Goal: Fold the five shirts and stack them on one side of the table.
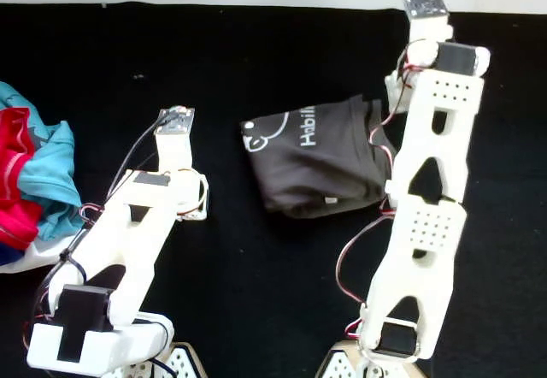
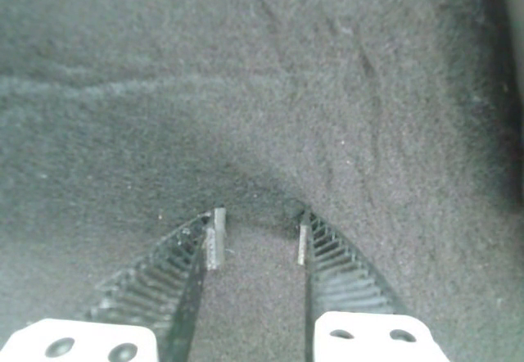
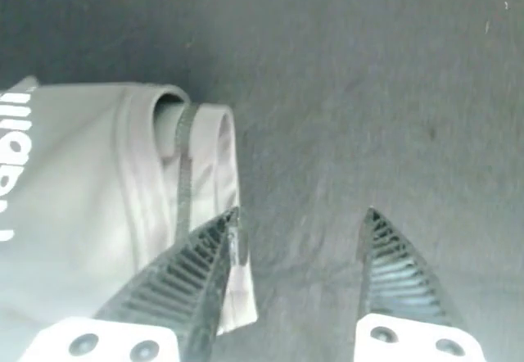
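Observation:
A black shirt [image 1: 316, 156] with white print lies folded near the middle of the black table cloth. My right arm [image 1: 432, 181] stretches along its right side. My right gripper [image 3: 303, 219] is open and low over the cloth, one fingertip [image 3: 232, 229] at the shirt's [image 3: 82, 198] hemmed edge, the other over bare cloth. A heap of unfolded shirts [image 1: 38, 186] in teal, red and white sits at the table's left edge. My left gripper [image 2: 258, 235] is open over bare cloth, holding nothing, between the heap and the folded shirt.
My left arm [image 1: 128, 241] stands at the front left, close to the heap. The black cloth [image 1: 256, 62] covers the whole table, with open room behind the shirt and in front of it between the two arm bases.

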Available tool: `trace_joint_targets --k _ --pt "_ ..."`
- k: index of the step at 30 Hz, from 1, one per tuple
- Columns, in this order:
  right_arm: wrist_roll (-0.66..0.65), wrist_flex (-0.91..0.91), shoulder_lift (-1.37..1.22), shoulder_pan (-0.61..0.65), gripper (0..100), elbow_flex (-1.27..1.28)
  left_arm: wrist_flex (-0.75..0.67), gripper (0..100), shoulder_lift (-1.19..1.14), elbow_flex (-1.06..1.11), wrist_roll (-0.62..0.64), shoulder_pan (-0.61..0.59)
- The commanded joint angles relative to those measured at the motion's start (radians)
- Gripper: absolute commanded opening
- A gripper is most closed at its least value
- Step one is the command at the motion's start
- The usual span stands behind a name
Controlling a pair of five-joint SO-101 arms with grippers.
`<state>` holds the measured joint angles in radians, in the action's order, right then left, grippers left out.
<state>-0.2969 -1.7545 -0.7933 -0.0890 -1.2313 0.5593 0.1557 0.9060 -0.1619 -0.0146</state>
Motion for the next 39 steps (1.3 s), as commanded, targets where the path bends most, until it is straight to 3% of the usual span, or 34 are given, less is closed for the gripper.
trace_joint_targets --k 1,5,9,15,23,26,28,37,39 --pt "0.025 -0.013 0.28 0.021 22.4 0.317 -0.025 16 0.004 0.001 0.011 -0.004" --pt "0.021 0.013 0.518 0.084 22.4 0.768 -0.025 16 0.004 0.001 0.011 -0.004" --pt "0.02 0.171 0.647 0.117 22.4 1.125 -0.025 16 0.004 0.001 0.011 -0.004" --pt "0.02 0.407 0.697 0.119 22.4 1.434 -0.025 16 0.004 0.001 0.011 -0.004" --pt "0.021 0.648 0.697 0.096 21.3 1.526 -0.025 16 0.004 0.001 0.011 -0.004" --pt "0.021 0.69 0.697 0.071 8.5 1.521 -0.025 16 0.004 0.001 0.011 -0.004" --pt "0.021 0.691 0.702 0.053 0.0 1.518 -0.025 16 0.004 0.001 0.011 -0.004" --pt "0.018 0.545 0.705 -0.07 0.6 1.371 -0.025 16 0.004 0.001 0.011 -0.004" --pt "-0.037 0.503 0.702 -0.091 0.6 1.305 -0.025 16 0.004 0.001 0.011 -0.004"
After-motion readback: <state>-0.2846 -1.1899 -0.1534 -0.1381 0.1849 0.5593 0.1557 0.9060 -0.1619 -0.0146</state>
